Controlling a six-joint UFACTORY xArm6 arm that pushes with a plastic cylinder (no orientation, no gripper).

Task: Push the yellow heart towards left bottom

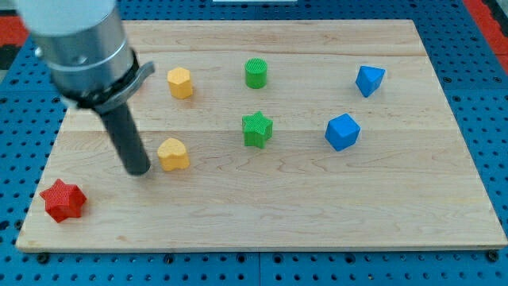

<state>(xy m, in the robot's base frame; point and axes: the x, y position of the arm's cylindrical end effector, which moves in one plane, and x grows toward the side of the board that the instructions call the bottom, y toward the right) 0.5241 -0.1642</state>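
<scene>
Yellow marks two blocks on the pale wooden board (333, 214): the yellow heart (173, 153) lies left of centre, and a yellow hexagonal block (180, 82) sits above it toward the view's top. My tip (139, 170) rests on the board just to the left of the yellow heart, very close, though whether it actually touches the block I cannot tell from this angle. I have no fingers to open or close, only the dark rod. A red star (63, 200) lies near the board's bottom left corner, well apart from the heart. To the right stand a green cylinder (256, 72) and, below it, a green star (256, 129). Farther right are a blue cube (342, 132) and another blue block (369, 79), its shape unclear.
</scene>
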